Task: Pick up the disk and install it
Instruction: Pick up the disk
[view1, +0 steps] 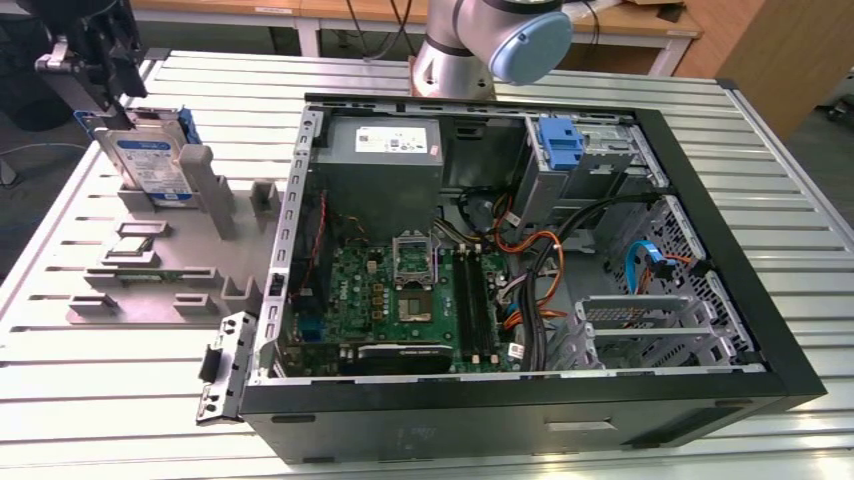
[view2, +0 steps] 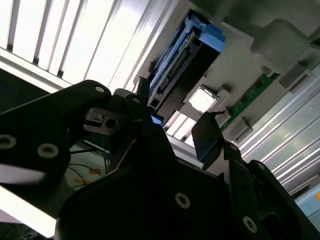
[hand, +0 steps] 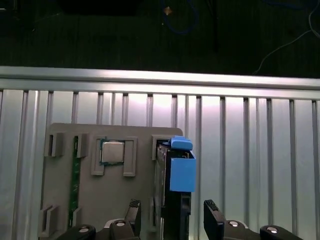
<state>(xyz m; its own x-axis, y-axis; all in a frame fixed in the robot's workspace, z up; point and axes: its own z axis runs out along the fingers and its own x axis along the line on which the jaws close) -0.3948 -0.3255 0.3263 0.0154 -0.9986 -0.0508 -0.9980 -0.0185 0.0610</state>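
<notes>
Straddling the upright disk (hand: 180, 172) at a corner of the grey fixture (hand: 60, 192), gripper (hand: 172, 206) is spread, empty; likely rigid, weighty, slick: pinch flat faces.

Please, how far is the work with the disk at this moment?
Nothing looks done yet: the disk stands upright in its grey holder, outside the computer case. In hand: the tool hangs open just above the disk, its fingers on either side, not gripping. Left: the lift and the install into the case.
</notes>
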